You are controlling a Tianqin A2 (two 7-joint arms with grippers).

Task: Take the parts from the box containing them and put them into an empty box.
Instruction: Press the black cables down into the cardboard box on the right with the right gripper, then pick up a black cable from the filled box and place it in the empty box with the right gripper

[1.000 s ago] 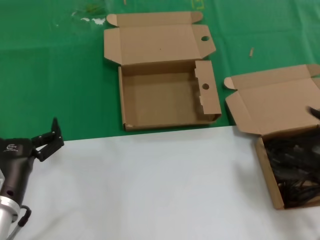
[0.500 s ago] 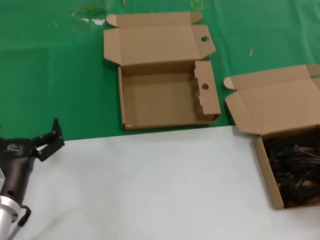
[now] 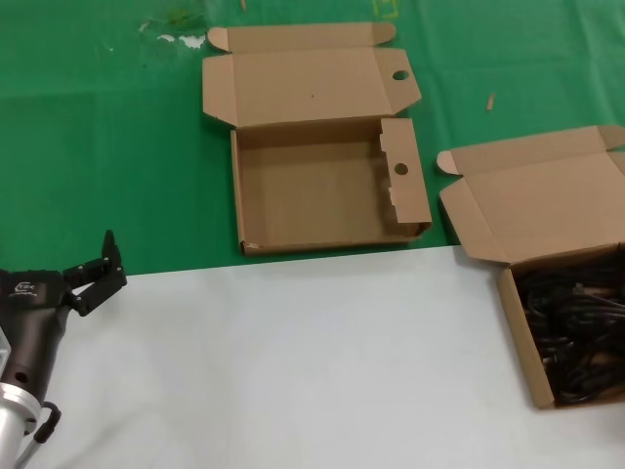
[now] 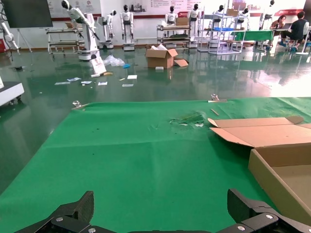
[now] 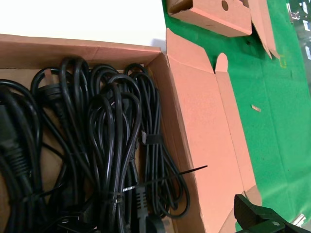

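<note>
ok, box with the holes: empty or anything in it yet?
Empty. The holed box shows bare cardboard floor in the head view; all the power cables sit in the plain-lidded box.

1. A green mat [image 3: 98,147] is covering the far tabletop; a white surface [image 3: 293,362] is covering the near part.
2. The empty box [image 3: 322,210] is lying open on the mat.
3. The box of black cables [image 3: 547,283] is straddling both surfaces.
</note>
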